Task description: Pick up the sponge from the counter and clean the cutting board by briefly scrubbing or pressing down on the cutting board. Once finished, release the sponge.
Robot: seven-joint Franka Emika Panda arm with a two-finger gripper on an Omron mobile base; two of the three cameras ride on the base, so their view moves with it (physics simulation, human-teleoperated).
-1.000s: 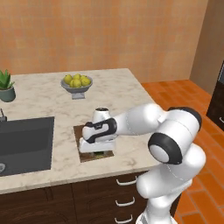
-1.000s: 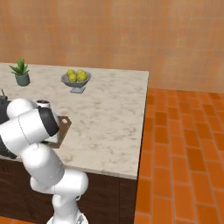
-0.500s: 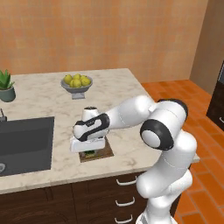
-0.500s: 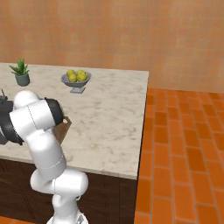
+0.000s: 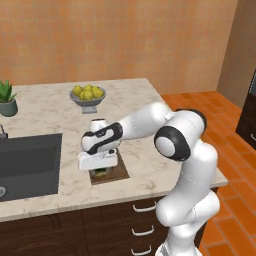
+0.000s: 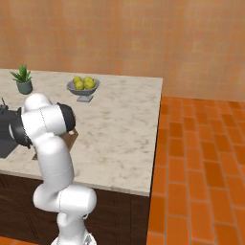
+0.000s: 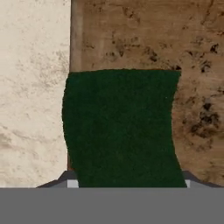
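My gripper (image 7: 129, 183) is shut on the sponge (image 7: 122, 127), whose dark green face lies between the two fingertips. The sponge is over the left edge of the stained brown cutting board (image 7: 197, 52), with the beige counter (image 7: 30, 87) just to its left. From the left base view, the gripper (image 5: 101, 171) points down on the cutting board (image 5: 114, 172), and a bit of green sponge (image 5: 101, 173) shows under the white hand. Whether the sponge touches the board I cannot tell. In the right base view, the arm hides most of the cutting board (image 6: 72, 139).
A dark sink basin (image 5: 27, 160) is sunk into the counter (image 5: 50, 112) left of the board. A grey bowl of yellow fruits (image 5: 87, 95) stands behind it, and a potted plant (image 5: 7, 97) at the far left. Brick floor (image 6: 201, 158) lies beyond the counter's right edge.
The hand has slid left along the cutting board toward the sink with the sponge still in its grip. The elbow has swung up and outward.
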